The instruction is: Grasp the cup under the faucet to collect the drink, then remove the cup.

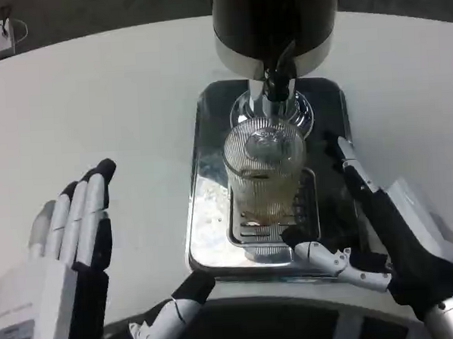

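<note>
Your cup point(264, 171) stands on the drip tray point(212, 178) right under the faucet point(277, 83) with what looks like a little amber drink in it (glare makes the level uncertain), but your right hand point(382, 230) is spread beside it gripping nothing and your left hand point(74, 231) waits open over the tabletop point(94, 100), so grasping, filling and removal remain.

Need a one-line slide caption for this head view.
Ribbed glass cup under the dispenser faucet, right hand open beside it, left hand waiting.
</note>
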Robot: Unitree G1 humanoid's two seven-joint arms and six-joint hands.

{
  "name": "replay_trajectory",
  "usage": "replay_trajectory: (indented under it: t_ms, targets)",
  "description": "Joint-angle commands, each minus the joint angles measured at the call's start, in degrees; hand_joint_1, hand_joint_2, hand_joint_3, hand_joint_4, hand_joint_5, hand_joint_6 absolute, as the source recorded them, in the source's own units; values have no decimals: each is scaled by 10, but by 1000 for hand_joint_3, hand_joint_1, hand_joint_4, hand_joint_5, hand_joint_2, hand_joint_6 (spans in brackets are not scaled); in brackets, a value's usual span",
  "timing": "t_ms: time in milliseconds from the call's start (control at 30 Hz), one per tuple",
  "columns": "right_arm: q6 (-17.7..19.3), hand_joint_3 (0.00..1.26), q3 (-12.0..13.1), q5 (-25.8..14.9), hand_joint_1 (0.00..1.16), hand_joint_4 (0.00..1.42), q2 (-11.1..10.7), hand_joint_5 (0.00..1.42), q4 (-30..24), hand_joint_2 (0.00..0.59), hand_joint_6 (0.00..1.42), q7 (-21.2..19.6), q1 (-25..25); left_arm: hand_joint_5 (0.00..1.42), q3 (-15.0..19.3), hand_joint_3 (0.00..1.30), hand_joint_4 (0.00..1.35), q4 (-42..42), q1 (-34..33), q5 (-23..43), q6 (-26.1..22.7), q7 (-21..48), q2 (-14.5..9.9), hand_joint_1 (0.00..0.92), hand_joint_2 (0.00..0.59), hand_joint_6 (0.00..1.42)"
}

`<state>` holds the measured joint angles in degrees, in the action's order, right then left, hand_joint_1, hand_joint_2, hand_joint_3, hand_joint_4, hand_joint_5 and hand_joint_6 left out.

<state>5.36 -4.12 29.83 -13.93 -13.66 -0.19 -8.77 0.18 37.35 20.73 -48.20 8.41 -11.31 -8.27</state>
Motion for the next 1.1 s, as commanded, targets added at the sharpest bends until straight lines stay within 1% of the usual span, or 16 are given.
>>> replay_trajectory:
  t_ms: [33, 533, 833, 1100]
  targets:
    - [1, 0, -3, -11, 522, 51, 3, 98, 11, 254, 211, -3, -10, 0, -5, 0, 0, -20, 10, -20, 11, -16, -7, 0, 147, 0]
    - [7, 0, -16, -13, 538, 42, 3, 85, 42, 245, 197, -8, -37, 0, -24, 0, 0, -42, -2, -28, 7, -10, -13, 0, 155, 0]
    - [10, 0, -17, -21, 541, 42, 3, 84, 80, 244, 197, -14, -71, 0, -24, 0, 0, -30, -7, -27, 0, -1, -12, 0, 161, 0]
    - [16, 0, -22, -28, 542, 42, 4, 84, 99, 244, 197, -14, -90, 0, -30, 0, 0, -34, -5, -30, -4, 4, -12, 0, 162, 0]
